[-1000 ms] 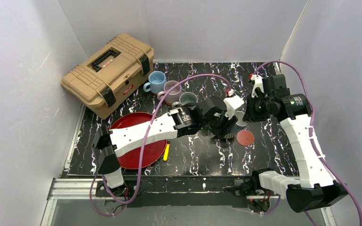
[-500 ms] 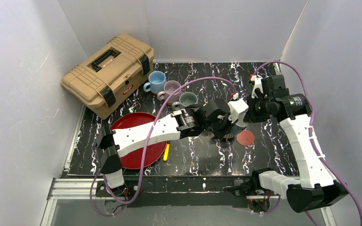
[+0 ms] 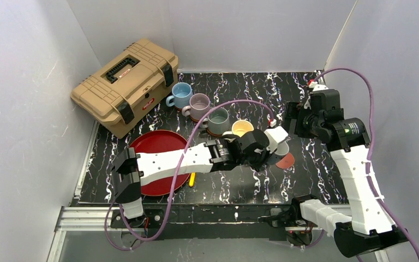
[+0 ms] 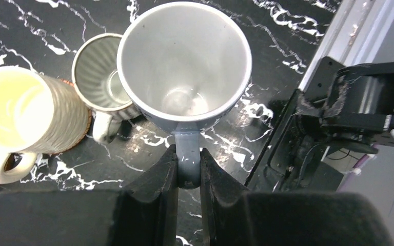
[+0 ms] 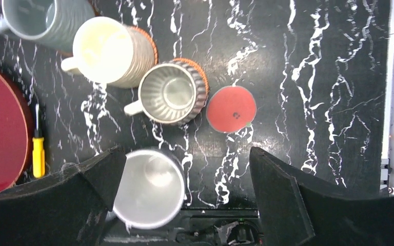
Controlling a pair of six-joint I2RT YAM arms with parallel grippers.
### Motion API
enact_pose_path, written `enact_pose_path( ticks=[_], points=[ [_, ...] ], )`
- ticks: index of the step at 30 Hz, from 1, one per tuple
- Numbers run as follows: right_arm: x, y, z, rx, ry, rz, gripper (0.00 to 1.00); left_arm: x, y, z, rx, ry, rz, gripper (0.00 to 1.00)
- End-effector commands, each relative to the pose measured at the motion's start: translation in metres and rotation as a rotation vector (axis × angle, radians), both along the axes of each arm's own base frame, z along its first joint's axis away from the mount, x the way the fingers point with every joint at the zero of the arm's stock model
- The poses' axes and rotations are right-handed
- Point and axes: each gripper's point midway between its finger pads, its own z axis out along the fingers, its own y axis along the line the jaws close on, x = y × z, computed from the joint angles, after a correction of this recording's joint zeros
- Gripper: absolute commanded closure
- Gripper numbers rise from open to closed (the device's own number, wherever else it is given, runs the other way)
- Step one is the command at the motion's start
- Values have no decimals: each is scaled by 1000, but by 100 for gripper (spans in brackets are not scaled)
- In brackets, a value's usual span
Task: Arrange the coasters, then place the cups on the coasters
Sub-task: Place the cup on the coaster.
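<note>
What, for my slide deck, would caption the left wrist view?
Left hand pinching the pale grey mug by its handle, with the ribbed grey-white mug and cream-yellow mug beside it.

From my feed I look down on a black table (image 3: 305, 93) veined with white marbling. Plain white walls box it in: a back wall (image 3: 240, 33) along the far edge, a left wall (image 3: 22, 120) and a right wall (image 3: 398, 65). The light is even and soft. A tan toolbox (image 3: 125, 84) sits at the far left corner, and an aluminium rail (image 3: 87, 218) runs along the near edge.
</note>
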Motion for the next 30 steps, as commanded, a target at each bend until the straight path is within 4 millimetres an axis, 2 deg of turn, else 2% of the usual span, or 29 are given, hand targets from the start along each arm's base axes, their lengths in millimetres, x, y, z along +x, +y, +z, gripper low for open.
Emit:
enact_pose_path(
  ticks=[1, 6, 10, 16, 19, 24, 30],
  points=[
    [22, -19, 37, -4, -163, -173, 2, -3, -23, 55, -186, -83, 35, 100],
    [31, -33, 54, -37, -213, -256, 2, -4, -41, 53, -224, -94, 63, 100],
    [35, -40, 75, -28, -279, -312, 2, -4, -56, 48, -235, -97, 87, 100],
    [30, -57, 122, -15, -433, -400, 2, -1, -72, 35, -232, -85, 114, 100],
    [23, -57, 135, 10, -492, -389, 2, 0, -79, 30, -228, -89, 117, 100],
    [13, -56, 140, 37, -531, -367, 2, 7, -91, 15, -204, -108, 138, 100],
    [9, -52, 135, 47, -524, -342, 2, 16, -104, -7, -172, -128, 159, 100]
  ],
)
